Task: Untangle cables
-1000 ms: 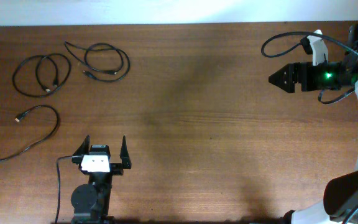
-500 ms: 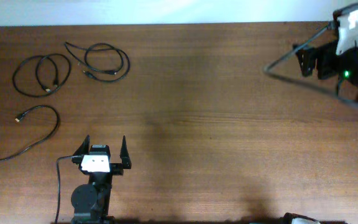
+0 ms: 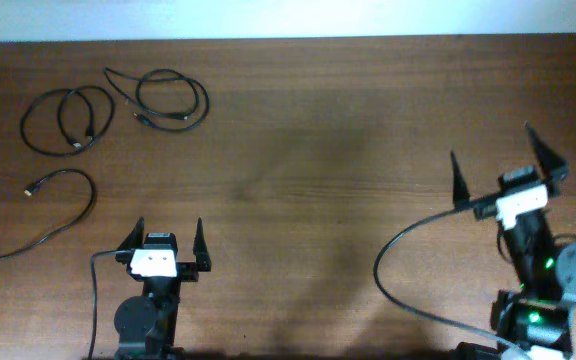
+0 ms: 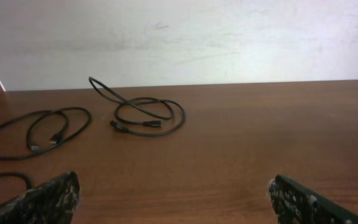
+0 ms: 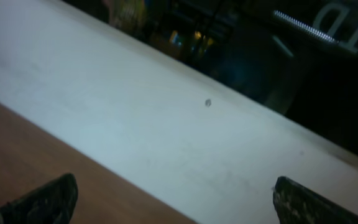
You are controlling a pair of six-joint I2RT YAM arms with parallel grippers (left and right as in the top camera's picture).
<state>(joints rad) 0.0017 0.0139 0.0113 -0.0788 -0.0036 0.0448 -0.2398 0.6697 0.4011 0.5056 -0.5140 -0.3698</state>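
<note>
Cables are laid as separate loops, seemingly untangled; left gripper and right gripper are held spread and empty, the left parked and the right still moving, both clear of them.

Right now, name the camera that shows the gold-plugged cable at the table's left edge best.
Overhead. It shows the cable from its plug along the curve to the picture's left edge. The left wrist view catches only a short arc of it at lower left; the right wrist view shows none of it.
</note>
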